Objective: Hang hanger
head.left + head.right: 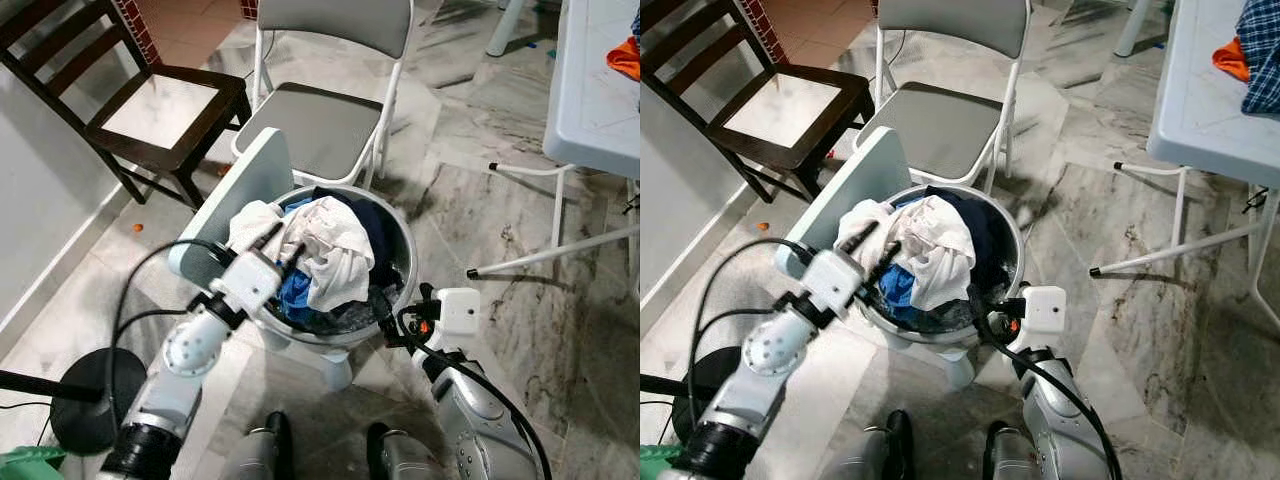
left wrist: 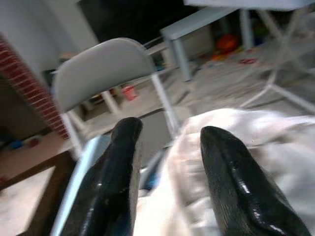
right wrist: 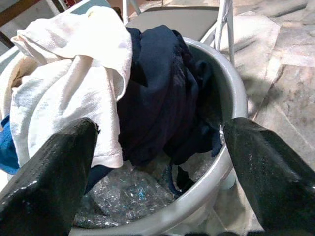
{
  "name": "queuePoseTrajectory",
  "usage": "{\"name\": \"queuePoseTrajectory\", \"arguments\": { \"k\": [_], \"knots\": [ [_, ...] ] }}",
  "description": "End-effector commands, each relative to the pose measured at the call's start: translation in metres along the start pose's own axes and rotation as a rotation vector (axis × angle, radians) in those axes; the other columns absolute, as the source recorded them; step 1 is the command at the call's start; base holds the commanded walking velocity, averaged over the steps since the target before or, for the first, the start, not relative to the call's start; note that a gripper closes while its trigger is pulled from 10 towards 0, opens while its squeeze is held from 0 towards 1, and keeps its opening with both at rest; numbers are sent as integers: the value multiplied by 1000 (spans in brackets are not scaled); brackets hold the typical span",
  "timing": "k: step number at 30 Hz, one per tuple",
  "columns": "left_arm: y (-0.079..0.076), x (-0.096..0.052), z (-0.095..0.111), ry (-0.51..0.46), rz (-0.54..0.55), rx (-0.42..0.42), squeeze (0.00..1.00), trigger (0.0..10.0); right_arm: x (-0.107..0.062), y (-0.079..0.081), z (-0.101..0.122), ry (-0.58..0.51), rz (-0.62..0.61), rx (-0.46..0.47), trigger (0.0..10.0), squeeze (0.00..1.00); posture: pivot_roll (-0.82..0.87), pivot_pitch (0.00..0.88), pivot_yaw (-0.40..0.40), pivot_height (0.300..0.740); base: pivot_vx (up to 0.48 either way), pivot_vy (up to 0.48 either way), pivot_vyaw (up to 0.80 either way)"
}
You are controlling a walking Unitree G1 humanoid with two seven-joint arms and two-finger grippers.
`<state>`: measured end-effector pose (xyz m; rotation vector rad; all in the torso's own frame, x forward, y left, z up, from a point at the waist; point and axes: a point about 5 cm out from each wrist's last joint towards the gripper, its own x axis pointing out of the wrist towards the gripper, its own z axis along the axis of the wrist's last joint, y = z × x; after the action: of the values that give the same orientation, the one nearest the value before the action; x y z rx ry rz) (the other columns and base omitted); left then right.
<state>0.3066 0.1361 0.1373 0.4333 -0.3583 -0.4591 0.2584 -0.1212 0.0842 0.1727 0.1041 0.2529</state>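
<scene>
Below the head camera, a round grey plastic laundry tub (image 1: 398, 300) heaped with a white cotton garment (image 1: 325, 245) and dark navy clothing (image 1: 375, 230) stands before a grey folding chair (image 1: 320, 125). No hanger can be made out. The left claw (image 1: 279, 243) hovers over the white garment, parted and empty. By wrist camera, the right claw (image 3: 157, 172) gapes wide at the tub's rim (image 3: 231, 83), empty.
</scene>
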Motion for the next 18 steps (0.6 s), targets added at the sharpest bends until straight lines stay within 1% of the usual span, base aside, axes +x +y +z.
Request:
{"name": "queuePoseTrajectory", "arguments": {
  "k": [1, 2, 3, 6, 8, 9, 10, 11, 12, 13, 16, 17, 18],
  "knots": [
    [15, -4, -19, 87, 49, -4, 1000, 10000, -3, 1, -7, 30, 3, 3, 10000, 0, -95, 265, 69, 740, 0, 0, 0],
    [15, -4, -19, 87, 49, -4, 1000, 10000, -3, 1, -7, 30, 3, 3, 10000, 0, -95, 265, 69, 740, 0, 0, 0],
    [20, -3, -23, 109, 61, -5, 1000, 10000, -3, 1, -7, 30, 3, 1, 10000, 0, -98, 266, 67, 740, 0, 0, 0],
    [26, -1, -29, 138, 74, -2, 1000, 10000, -4, 1, -7, 32, 4, -2, 10000, 0, -101, 268, 63, 740, 0, 0, 0],
    [27, 3, -31, 148, 64, -22, 1000, 10000, -5, 1, -7, 33, 7, -8, 10000, 0, -107, 270, 62, 740, 0, 0, 0],
    [27, 7, -32, 145, 56, -70, 1000, 9255, -5, 1, -7, 34, 10, -18, 10000, 0, -107, 270, 62, 740, 0, 0, 0],
    [27, 9, -32, 142, 59, -89, 1000, 9255, -5, 1, -7, 34, 11, -20, 10000, 0, -113, 271, 62, 740, 0, 0, 0],
    [27, 10, -32, 143, 64, -97, 1000, 8824, -6, 1, -7, 34, 11, -21, 10000, 0, -113, 271, 62, 740, 0, 0, 0],
    [27, 12, -31, 140, 66, -104, 1000, 9137, -6, 1, -7, 35, 9, -20, 10000, 0, -113, 271, 62, 740, 0, 0, 0],
    [27, 14, -31, 133, 67, -115, 1000, 10000, -6, 1, -7, 35, 8, -20, 10000, 0, -113, 271, 62, 740, 0, 0, 0],
    [25, 18, -30, 122, 57, -135, 1000, 10000, -7, 1, -8, 35, 5, -20, 10000, 0, -113, 271, 62, 740, 0, 0, 0],
    [22, 19, -31, 119, 47, -175, 1000, 10000, -7, 1, -8, 35, 3, -19, 10000, 0, -121, 274, 66, 740, 0, 0, 0],
    [22, 19, -31, 119, 47, -175, 1000, 10000, -7, 1, -8, 35, 3, -19, 10000, 0, -121, 274, 66, 740, 0, 0, 0]
  ]
}}
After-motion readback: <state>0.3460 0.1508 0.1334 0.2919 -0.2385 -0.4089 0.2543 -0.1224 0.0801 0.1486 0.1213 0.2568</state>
